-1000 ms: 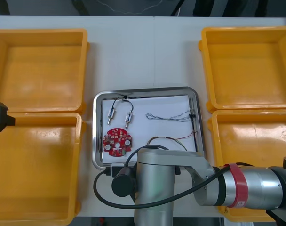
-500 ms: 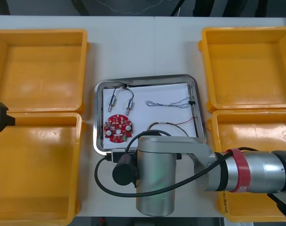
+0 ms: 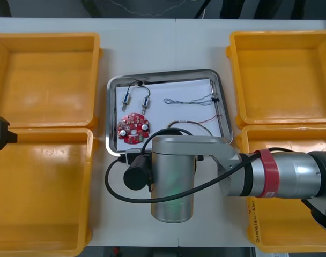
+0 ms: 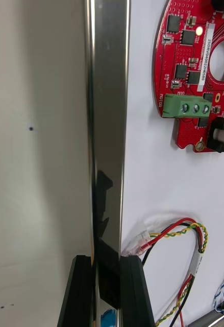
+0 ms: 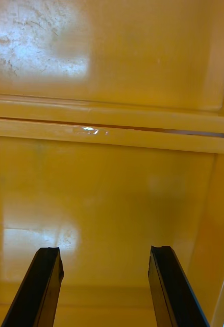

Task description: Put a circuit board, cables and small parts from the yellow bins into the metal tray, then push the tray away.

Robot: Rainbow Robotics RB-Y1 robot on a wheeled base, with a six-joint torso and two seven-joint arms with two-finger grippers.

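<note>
polished steel of the white-lined rectangular metal tray (image 3: pixel 110 123) is pinched at its near rim by the right gripper (image 4: pixel 106 263), the black fingers narrowed to the rim's width. the tray has been slid farther from the robot within the last second, so the final push is judged underway. inside the tray lie the round red circuit board (image 3: pixel 133 128), the twisted blue and white cable (image 3: pixel 190 100) and the red and yellow cable (image 3: pixel 198 124). well left of the tray, the left gripper (image 5: pixel 105 255) is held wide over a yellow plastic bin (image 5: pixel 112 179).

Bright light; glare on yellow bins (image 3: pixel 45 155), metal tray (image 4: pixel 109 102).
</note>
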